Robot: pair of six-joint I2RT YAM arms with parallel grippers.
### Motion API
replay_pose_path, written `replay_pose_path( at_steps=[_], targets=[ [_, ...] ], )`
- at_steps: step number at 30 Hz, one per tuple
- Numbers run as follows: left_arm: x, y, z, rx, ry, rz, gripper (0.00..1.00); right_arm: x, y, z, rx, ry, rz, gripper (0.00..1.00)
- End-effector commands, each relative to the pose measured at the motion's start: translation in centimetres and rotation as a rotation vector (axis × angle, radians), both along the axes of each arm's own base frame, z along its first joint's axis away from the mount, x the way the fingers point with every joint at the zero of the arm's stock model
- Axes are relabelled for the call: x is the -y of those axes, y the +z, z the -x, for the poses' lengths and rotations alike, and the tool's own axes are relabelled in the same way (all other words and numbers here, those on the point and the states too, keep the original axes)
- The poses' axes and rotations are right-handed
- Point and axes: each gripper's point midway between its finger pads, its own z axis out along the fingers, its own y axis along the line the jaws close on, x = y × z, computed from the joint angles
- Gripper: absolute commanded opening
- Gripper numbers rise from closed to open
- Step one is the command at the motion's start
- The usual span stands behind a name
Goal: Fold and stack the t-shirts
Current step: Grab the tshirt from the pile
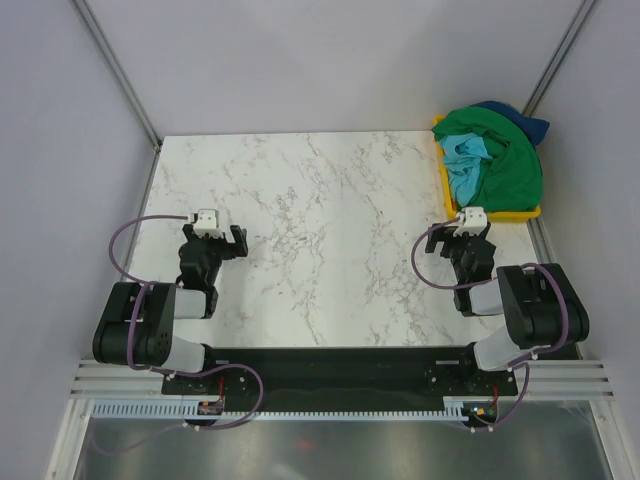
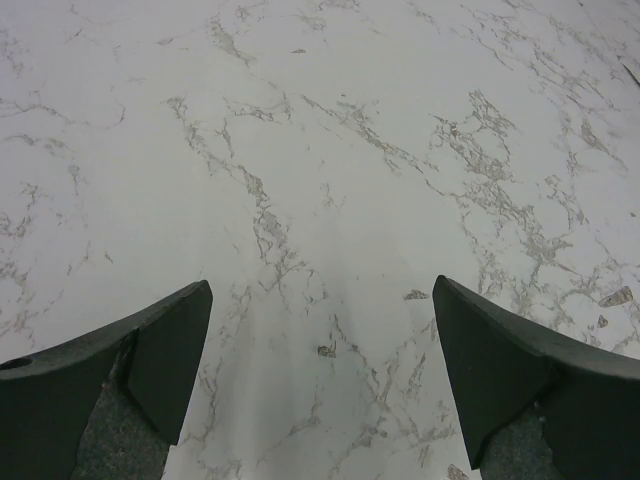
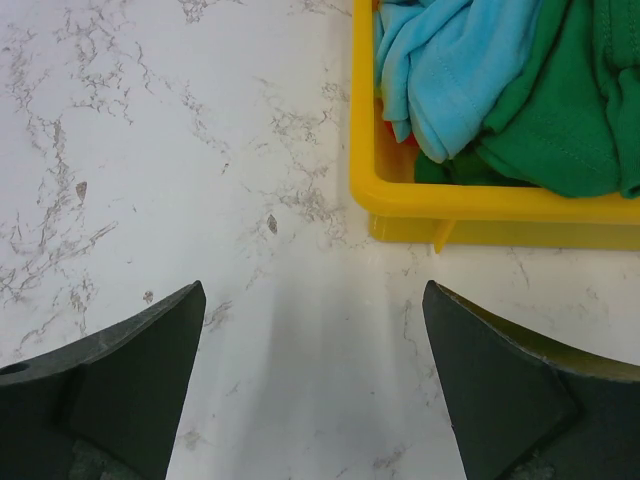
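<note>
T-shirts [image 1: 495, 155] sit heaped in the yellow bin [image 3: 480, 208] just ahead of our right gripper [image 3: 315, 290] and slightly to its right, a light blue shirt [image 3: 450, 70] lying against a green shirt [image 3: 570, 110]. We see this gripper spread wide, with nothing in its grasp and the marble table [image 3: 150, 150] beneath it. Our left gripper [image 2: 320, 290] is equally wide apart and holds nothing, with the bin well off to its right.

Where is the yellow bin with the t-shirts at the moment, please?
In the top view the yellow bin sits at the far right corner of the table, just beyond the right claw, heaped with t-shirts.
</note>
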Motion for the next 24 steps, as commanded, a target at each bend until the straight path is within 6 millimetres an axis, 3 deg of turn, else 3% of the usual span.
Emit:
replay_pose_path(
  at_steps=[1, 8, 13, 16, 17, 19, 20, 24],
  targets=[
    [0.1, 1.5, -0.5, 0.069, -0.016, -0.046, 1.0, -0.4, 1.8, -0.6, 0.062, 0.015, -0.014, 0.98],
    [0.1, 1.7, -0.6, 0.072, -0.016, -0.045, 1.0, -0.4, 1.7, -0.7, 0.061, 0.013, -0.014, 0.98],
    [0.0, 1.6, -0.5, 0.07, -0.014, -0.044, 1.0, 1.6, 2.4, -0.7, 0.068, -0.145, -0.016, 0.98],
    [0.0, 1.7, -0.6, 0.072, -0.015, -0.046, 1.0, 1.2, 5.1, -1.0, -0.036, -0.169, -0.018, 0.98],
    [0.0, 1.6, -0.5, 0.071, -0.015, -0.046, 1.0, 1.2, 9.2, -2.5, 0.019, -0.194, -0.063, 0.98],
    [0.1, 1.5, -0.5, 0.069, -0.018, -0.045, 1.0, 1.3, 12.2, -2.2, -0.019, -0.232, -0.148, 0.98],
    [0.1, 1.6, -0.5, 0.069, -0.016, -0.046, 1.0, 1.2, 16.5, -3.1, 0.041, -0.243, -0.2, 0.98],
    [0.1, 1.6, -0.5, 0.069, -0.017, -0.044, 1.0, 2.4, 21.5, -3.6, 0.068, -0.327, -0.282, 0.98]
  ],
)
